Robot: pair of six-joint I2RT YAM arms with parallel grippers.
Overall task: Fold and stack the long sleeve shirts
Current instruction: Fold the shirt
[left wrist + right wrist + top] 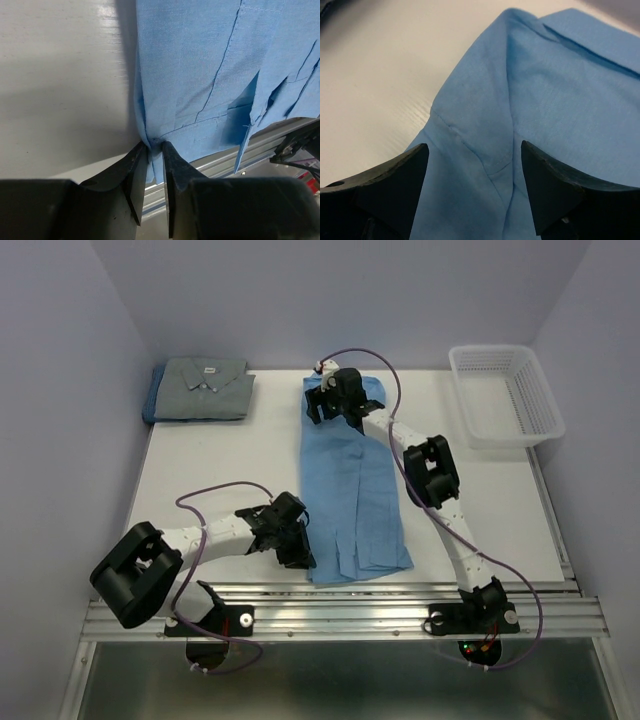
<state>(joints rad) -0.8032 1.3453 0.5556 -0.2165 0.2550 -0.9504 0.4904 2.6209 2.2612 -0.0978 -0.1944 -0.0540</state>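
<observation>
The light blue shirt (355, 490) lies mid-table, its long axis running from 12 to 6 o'clock. The left gripper (154, 146) pinches its hem corner at 6. The right gripper (474, 147), fingers spread apart, is above its shoulder at 12.

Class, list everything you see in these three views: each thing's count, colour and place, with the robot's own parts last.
light blue shirt: one, light blue, long strip laid lengthwise mid-table.
grey shirt: one, grey, folded, far-left corner.
darker blue shirt: one, blue, under the grey shirt.
basket: one, white mesh, far right.
table: one, white.
rail: one, silver, table's near edge.
left fingers: two, black, pinching the light blue shirt's near-left hem corner.
right fingers: two, black, open over its collar end.
</observation>
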